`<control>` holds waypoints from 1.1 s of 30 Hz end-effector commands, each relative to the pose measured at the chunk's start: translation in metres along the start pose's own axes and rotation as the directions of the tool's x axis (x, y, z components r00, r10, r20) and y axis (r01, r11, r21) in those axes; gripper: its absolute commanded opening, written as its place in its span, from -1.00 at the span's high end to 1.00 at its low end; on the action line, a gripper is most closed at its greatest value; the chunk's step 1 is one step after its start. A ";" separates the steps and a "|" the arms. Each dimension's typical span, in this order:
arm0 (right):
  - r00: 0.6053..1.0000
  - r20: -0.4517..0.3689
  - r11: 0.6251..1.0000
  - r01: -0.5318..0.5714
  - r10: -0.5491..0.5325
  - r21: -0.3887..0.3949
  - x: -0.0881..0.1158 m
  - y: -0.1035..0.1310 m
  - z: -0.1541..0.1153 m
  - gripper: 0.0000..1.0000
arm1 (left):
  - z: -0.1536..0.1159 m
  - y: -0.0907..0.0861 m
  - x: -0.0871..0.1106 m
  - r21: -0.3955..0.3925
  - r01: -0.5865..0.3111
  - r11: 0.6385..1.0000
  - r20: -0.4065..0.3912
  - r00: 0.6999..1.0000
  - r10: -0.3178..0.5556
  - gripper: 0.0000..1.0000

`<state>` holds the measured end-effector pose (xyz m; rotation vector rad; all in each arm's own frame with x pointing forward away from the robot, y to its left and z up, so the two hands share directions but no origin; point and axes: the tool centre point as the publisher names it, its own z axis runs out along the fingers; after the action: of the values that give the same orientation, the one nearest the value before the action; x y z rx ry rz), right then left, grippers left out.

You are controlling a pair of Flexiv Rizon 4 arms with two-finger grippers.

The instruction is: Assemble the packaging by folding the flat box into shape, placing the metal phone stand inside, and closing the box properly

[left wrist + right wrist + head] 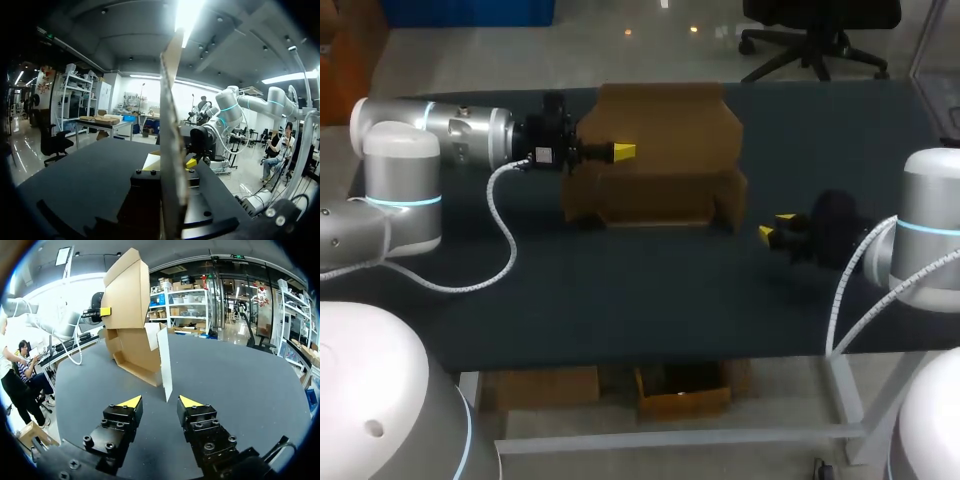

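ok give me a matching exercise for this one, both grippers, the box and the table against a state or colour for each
Things:
1. left gripper
2. right gripper
3. cardboard box
4. table

States:
a. dark surface, carrying the rest
b. open and empty, pointing at the side of the box
c. brown, partly folded, with its lid panel standing up
d. shut on the upright lid panel

Pairs: 1-d, 2-b, 3-c, 4-a

Head overhead-behind; wrists face each other, sharing box (660,130).
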<state>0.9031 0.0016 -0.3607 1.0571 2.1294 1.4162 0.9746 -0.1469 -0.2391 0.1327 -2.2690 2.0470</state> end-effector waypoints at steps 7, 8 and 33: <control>1.000 0.003 1.000 -0.002 0.002 0.000 0.001 -0.001 0.001 0.15 | -0.001 0.006 -0.007 0.010 0.004 1.000 -0.001 1.000 -0.004 1.00; 1.000 0.003 1.000 -0.002 0.002 0.000 0.001 0.000 0.001 0.15 | -0.001 0.006 -0.006 0.010 0.003 1.000 -0.002 1.000 -0.003 1.00; 1.000 -0.004 1.000 -0.004 0.004 0.000 0.001 0.002 0.009 0.14 | -0.002 0.008 -0.003 -0.004 -0.001 1.000 -0.012 1.000 0.001 1.00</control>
<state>0.9061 0.0059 -0.3606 1.0619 2.1327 1.4189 0.9759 -0.1460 -0.2419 0.1216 -2.2691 2.0387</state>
